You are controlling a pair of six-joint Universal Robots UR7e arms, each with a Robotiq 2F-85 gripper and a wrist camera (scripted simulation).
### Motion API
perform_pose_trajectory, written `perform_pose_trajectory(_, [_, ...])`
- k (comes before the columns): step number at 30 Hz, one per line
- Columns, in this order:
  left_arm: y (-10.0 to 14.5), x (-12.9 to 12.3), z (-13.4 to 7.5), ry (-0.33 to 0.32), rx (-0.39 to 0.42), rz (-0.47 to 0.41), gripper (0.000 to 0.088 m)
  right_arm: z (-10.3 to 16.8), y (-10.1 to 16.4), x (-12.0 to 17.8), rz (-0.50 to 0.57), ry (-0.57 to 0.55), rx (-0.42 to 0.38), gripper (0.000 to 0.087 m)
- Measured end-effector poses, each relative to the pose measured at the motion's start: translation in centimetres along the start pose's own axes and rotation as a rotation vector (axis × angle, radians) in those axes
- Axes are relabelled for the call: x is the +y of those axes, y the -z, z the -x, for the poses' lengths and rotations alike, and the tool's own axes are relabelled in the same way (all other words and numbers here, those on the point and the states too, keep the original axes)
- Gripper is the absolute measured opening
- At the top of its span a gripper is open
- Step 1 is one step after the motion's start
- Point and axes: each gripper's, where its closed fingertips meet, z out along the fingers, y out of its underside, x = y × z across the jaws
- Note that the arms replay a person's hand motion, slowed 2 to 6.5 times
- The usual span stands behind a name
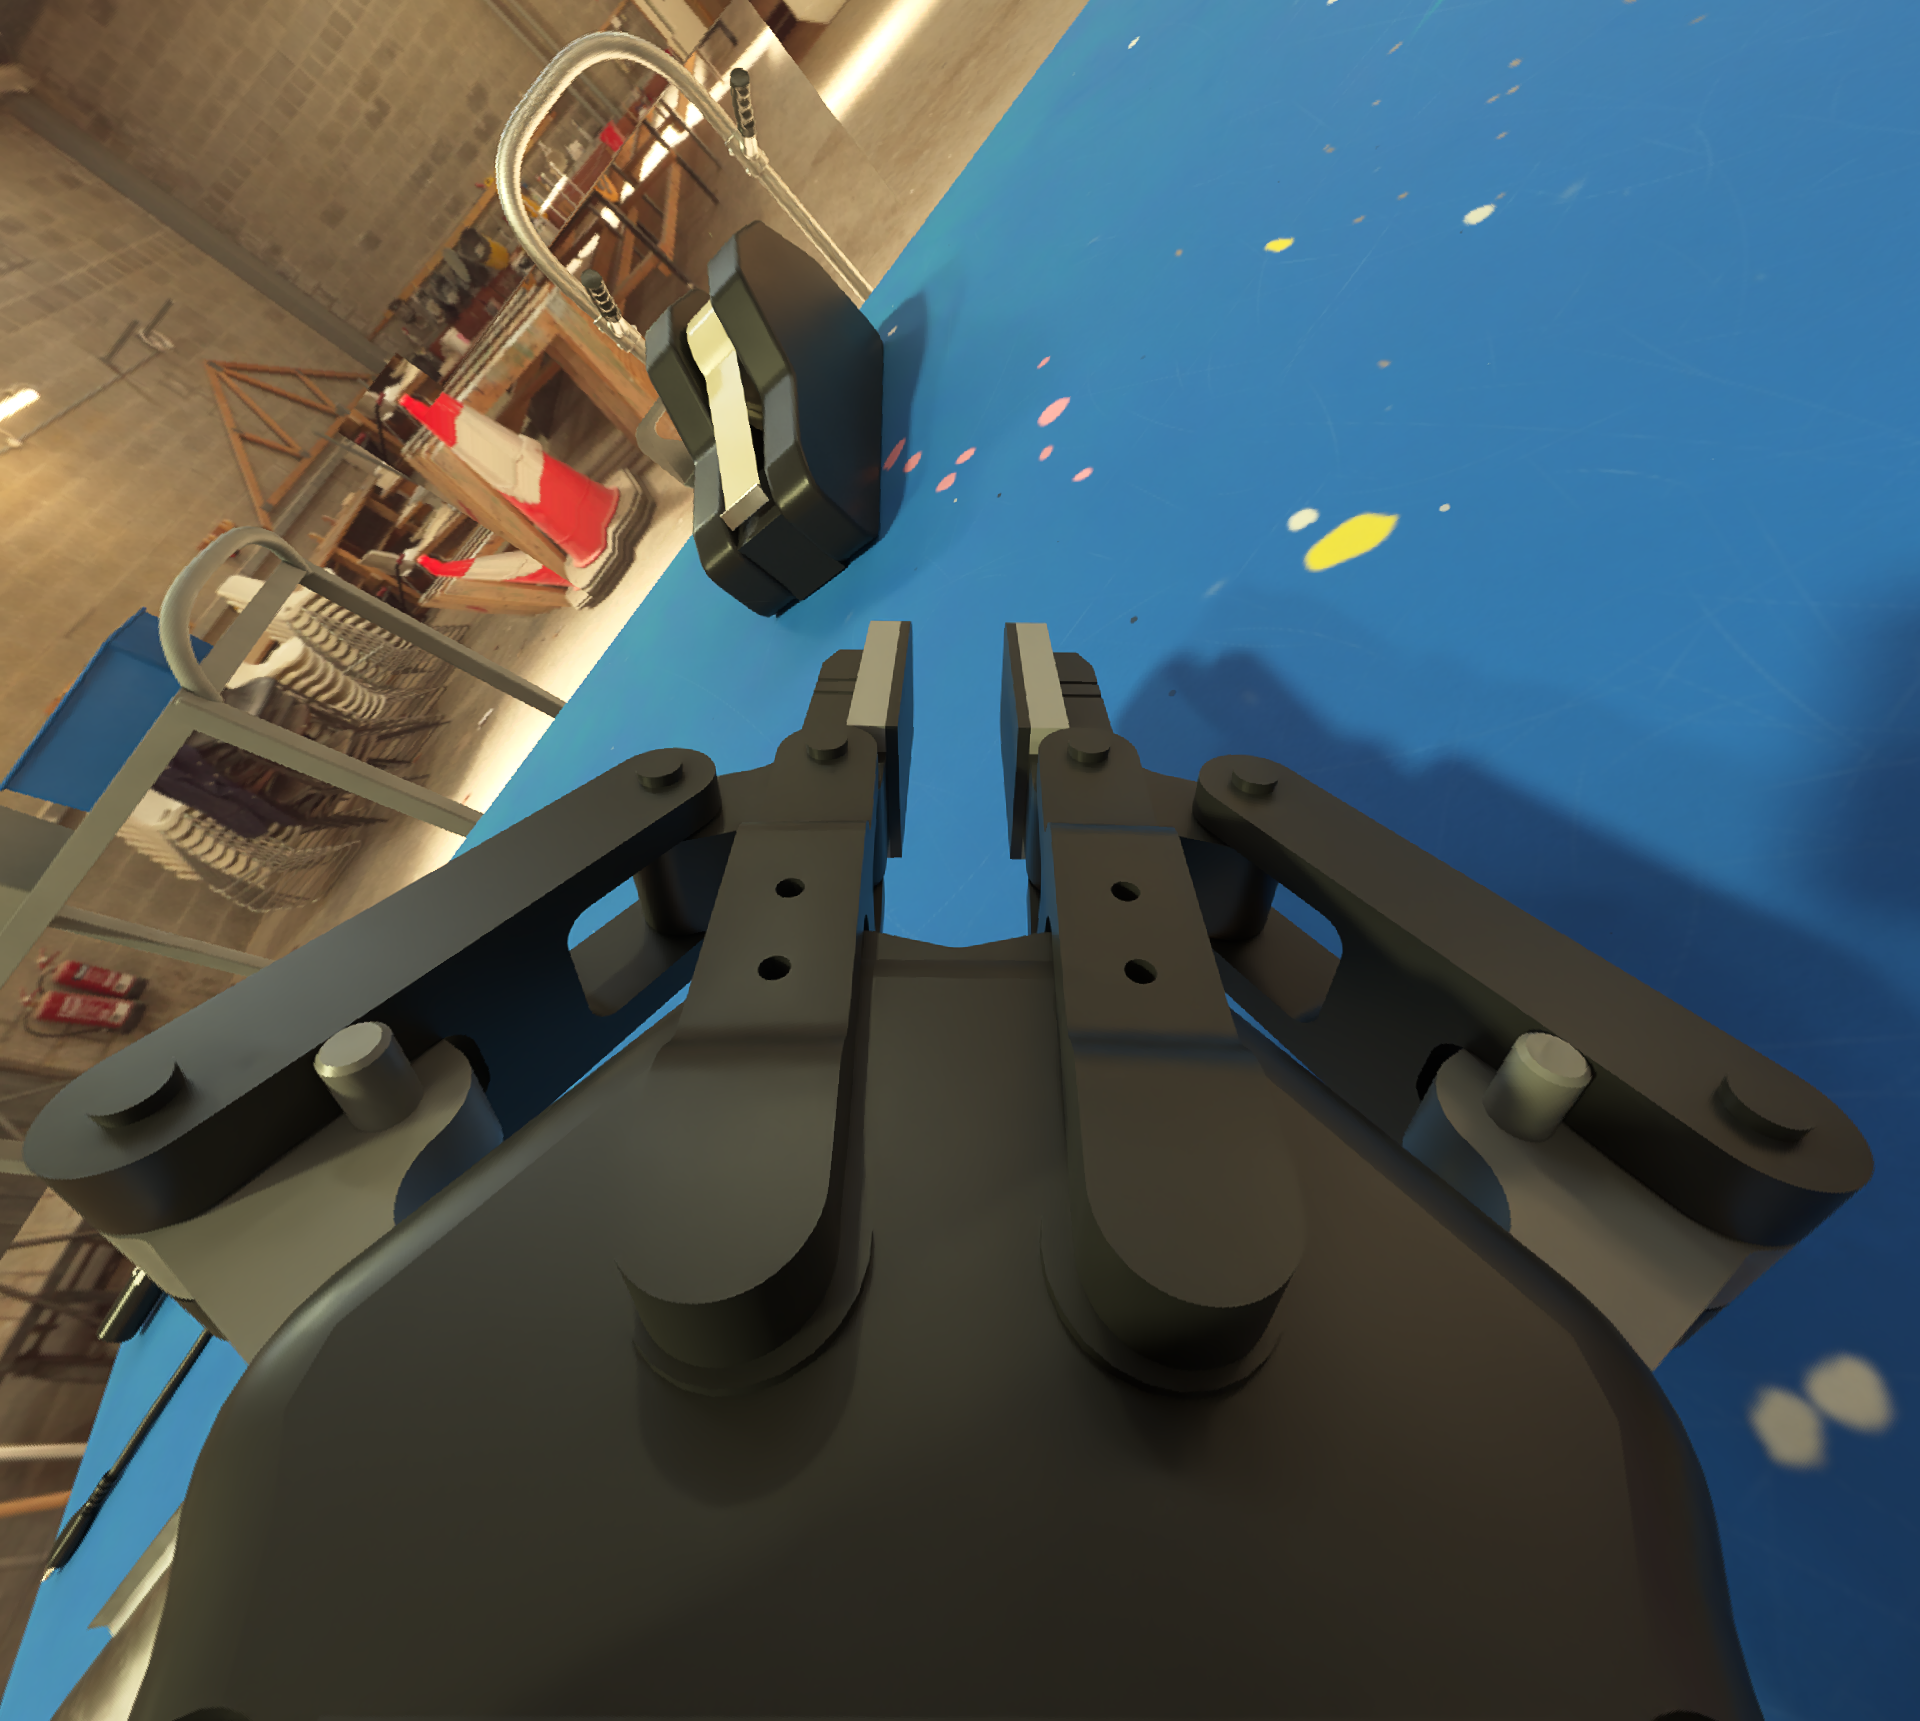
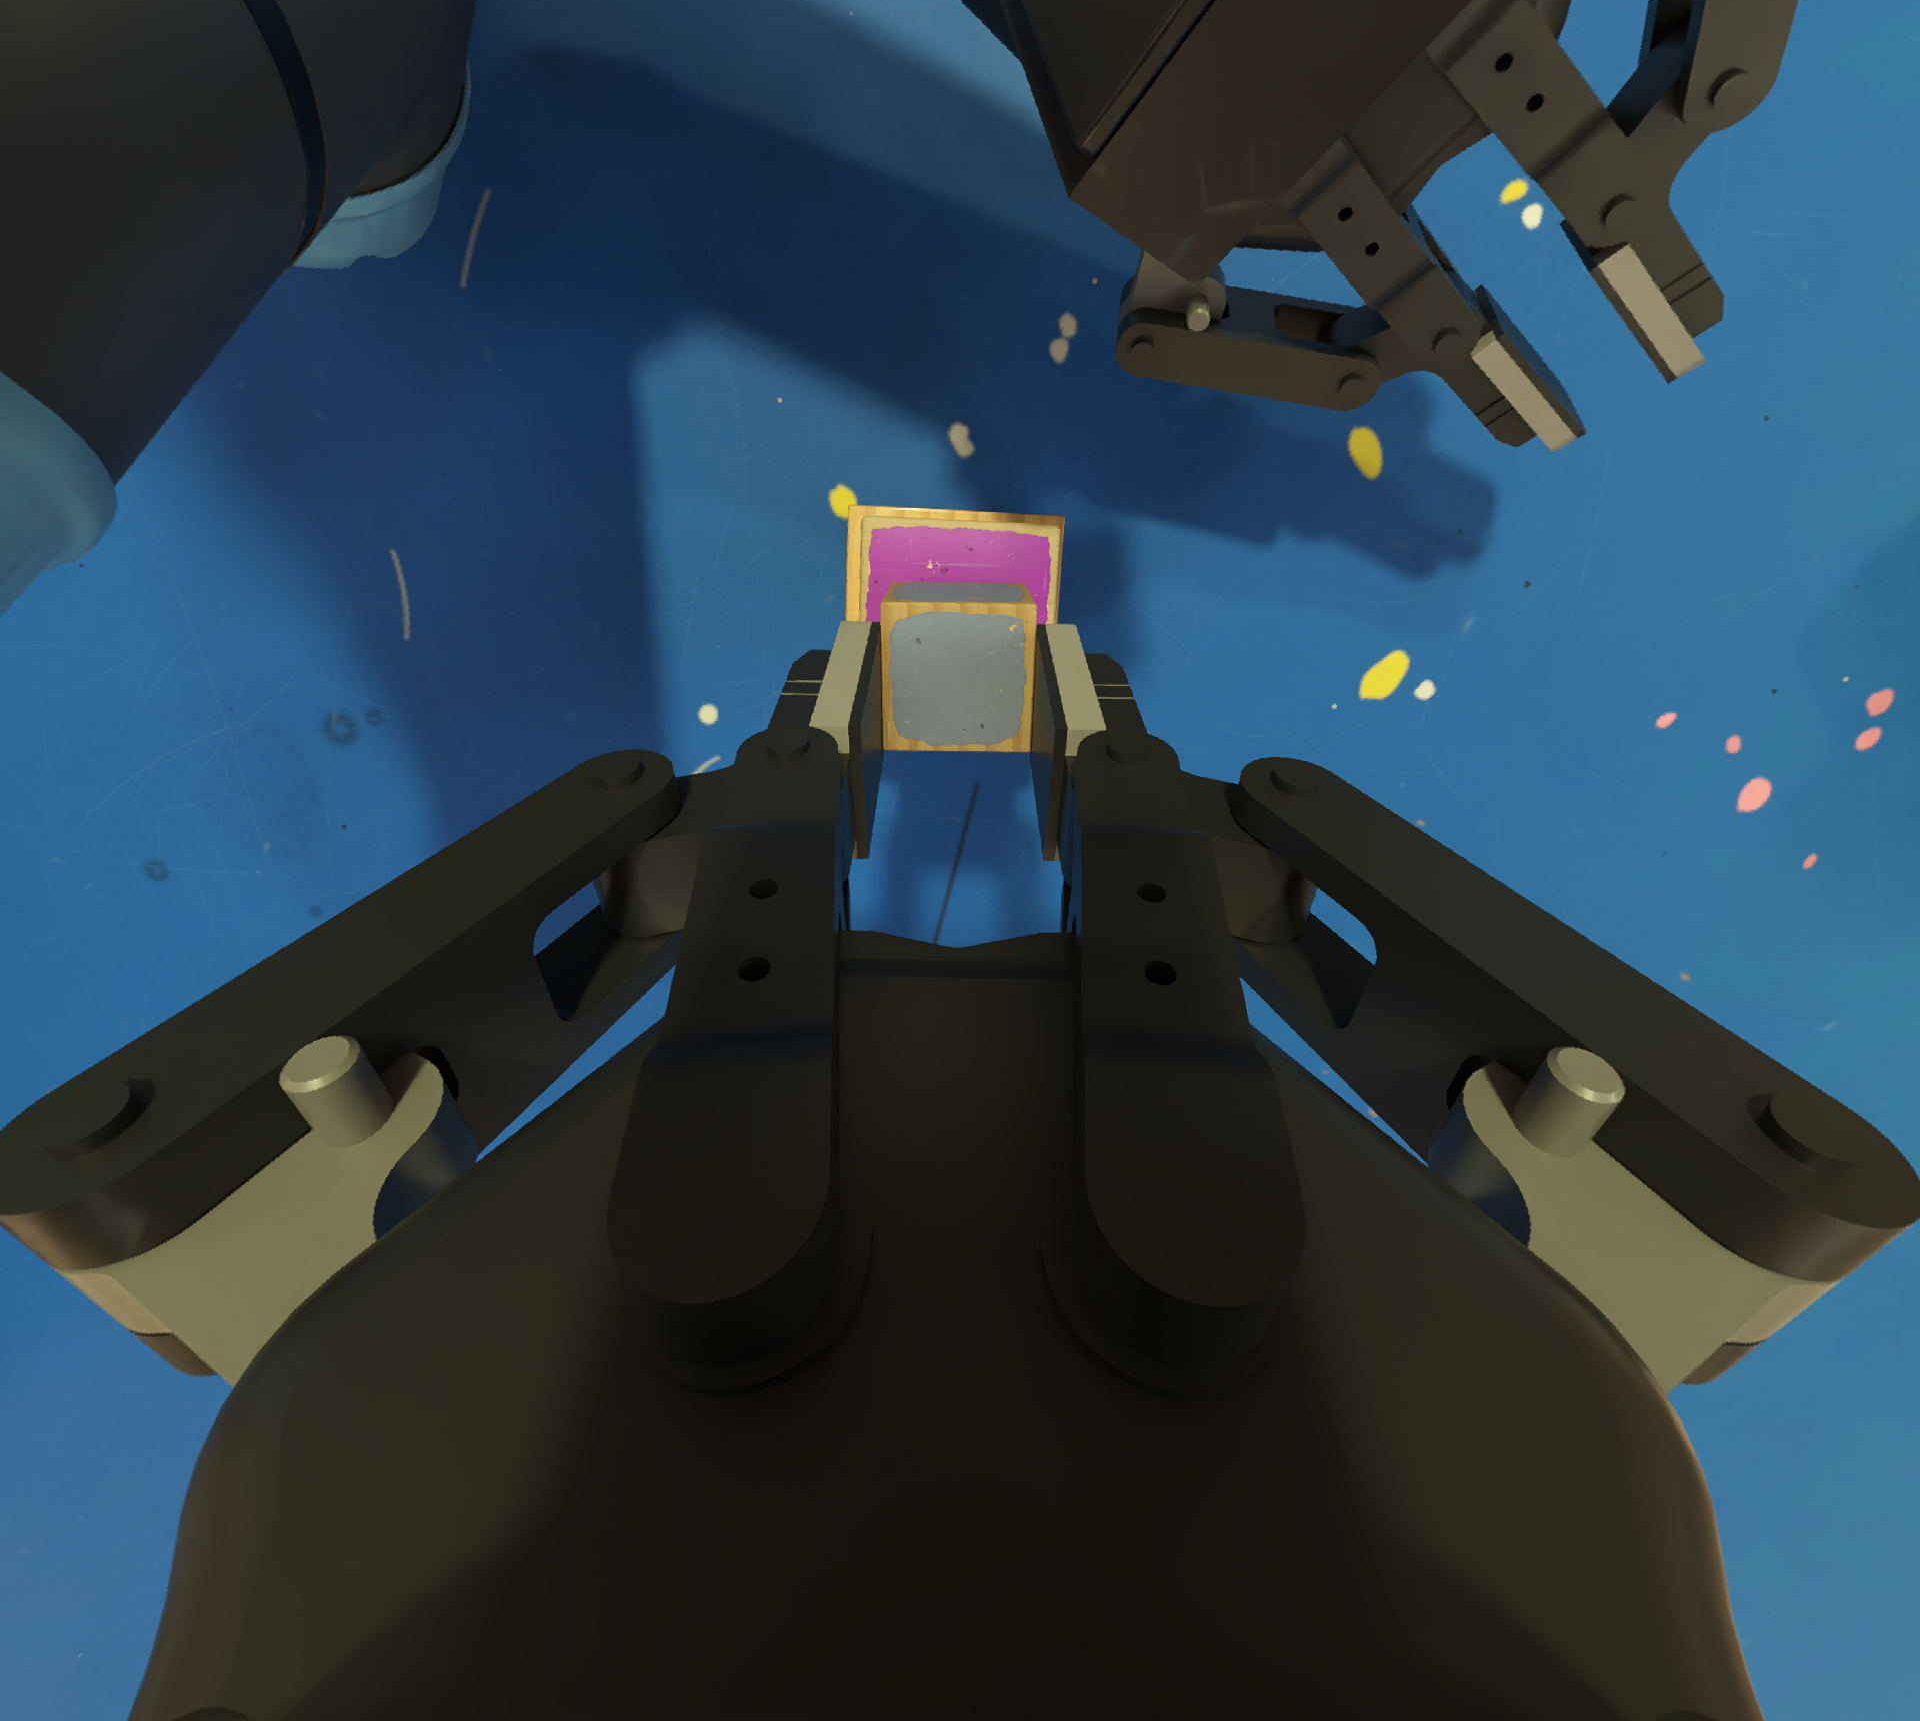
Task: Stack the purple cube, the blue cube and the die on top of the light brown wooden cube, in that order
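Right claw (image 2: 956, 684) clamped on blue cube (image 2: 956, 679) above purple cube (image 2: 961, 559); left claw (image 1: 957, 674) part-open, empty.

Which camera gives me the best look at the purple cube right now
The right wrist view. The purple cube sits straight ahead beyond the right end effector, though the blue cube clamped between its fingers covers its lower part. The left wrist view shows blue table and the workshop, but no purple cube.
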Motion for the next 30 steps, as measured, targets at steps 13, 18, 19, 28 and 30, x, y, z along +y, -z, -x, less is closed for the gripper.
perform_pose_trajectory(13, [-0.05,0.05,-0.16,-0.013,0.002,0.005,0.0155,-0.09,-0.19,-0.18,-0.005,0.002,-0.003,0.0250])
perform_pose_trajectory(18, [-0.06,0.06,-0.21,-0.018,0.003,0.007,0.0155,-0.09,-0.27,-0.28,-0.011,0.006,-0.005,0.0250])
perform_pose_trajectory(19, [-0.06,0.06,-0.22,-0.018,0.003,0.007,0.0155,-0.09,-0.29,-0.30,-0.012,0.006,-0.004,0.0250])
perform_pose_trajectory(28, [-0.07,0.05,-0.23,-0.018,0.004,0.007,0.0153,-0.17,-0.48,-0.38,-0.013,0.016,0.004,0.0253])
perform_pose_trajectory(30, [-0.07,0.04,-0.22,-0.017,0.004,0.006,0.0153,-0.27,-0.49,-0.38,-0.012,0.018,0.009,0.0255])
